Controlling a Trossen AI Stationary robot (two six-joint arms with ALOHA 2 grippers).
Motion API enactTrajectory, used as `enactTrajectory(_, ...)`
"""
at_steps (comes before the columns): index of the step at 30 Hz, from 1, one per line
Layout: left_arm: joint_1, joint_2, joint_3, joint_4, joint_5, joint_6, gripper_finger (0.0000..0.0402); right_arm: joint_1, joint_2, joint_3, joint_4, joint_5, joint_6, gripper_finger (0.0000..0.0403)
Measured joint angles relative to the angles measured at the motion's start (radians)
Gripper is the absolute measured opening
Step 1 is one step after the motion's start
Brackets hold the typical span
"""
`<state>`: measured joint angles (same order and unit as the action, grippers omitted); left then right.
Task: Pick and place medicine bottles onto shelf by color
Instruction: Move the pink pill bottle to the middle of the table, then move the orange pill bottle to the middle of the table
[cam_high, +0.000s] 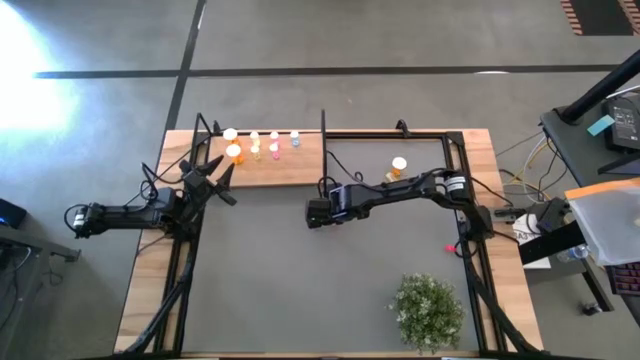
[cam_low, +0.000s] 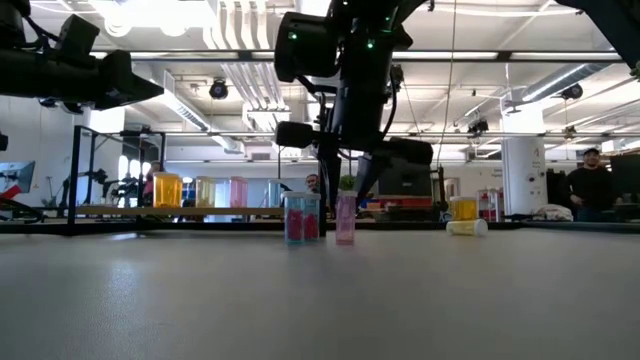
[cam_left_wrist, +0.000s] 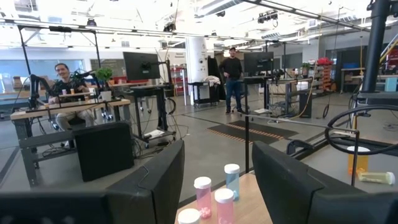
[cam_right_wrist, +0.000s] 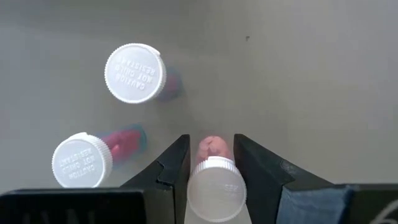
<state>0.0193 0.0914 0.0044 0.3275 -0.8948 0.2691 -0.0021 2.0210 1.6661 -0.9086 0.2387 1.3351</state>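
Observation:
A pink medicine bottle with a white cap stands on the grey mat at mid-table, and my right gripper is shut on it from above. Two more capped bottles stand close beside it, seen as a pair in the low view. The wooden shelf at the far left carries orange, yellow, pink and blue bottles. My left gripper waits open at the table's left, pointing at the shelf. My right gripper pinches the pink bottle's body just under the cap between its two fingers. The fingers come steeply from above, one on each side. The bottle stands nearly upright with its base on the mat.
Two bottles sit at the far right of the mat, an orange one upright and a yellow one lying. A green plant stands near the front right. Black frame rails run along the table's sides. People show in the room behind.

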Motion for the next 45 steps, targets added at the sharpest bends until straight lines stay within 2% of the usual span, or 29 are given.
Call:
enactTrajectory(9,0.000,0.000,0.000,0.000,0.000,0.000,0.0173,0.000,0.006,0.000,0.003,0.011,-0.001,0.0110)
enactTrajectory(26,0.000,0.000,0.000,0.000,0.000,0.000,0.0173,0.000,-0.035,0.009,-0.055,0.074,-0.048,0.0222)
enactTrajectory(32,0.000,0.000,0.000,0.000,0.000,0.000,0.0173,-0.001,-0.084,0.009,-0.110,0.137,-0.071,0.0246)
enactTrajectory(36,0.000,0.000,0.000,0.000,0.000,0.000,0.0173,-0.009,-0.150,0.003,-0.220,0.197,0.007,0.0248)
enactTrajectory(40,0.000,0.000,0.000,0.000,0.000,0.000,0.0173,-0.019,-0.231,-0.066,-0.277,0.260,0.105,0.0247)
enactTrajectory(45,0.000,0.000,0.000,0.000,0.000,0.000,0.0173,-0.064,-0.357,-0.238,-0.244,0.294,0.205,0.0246)
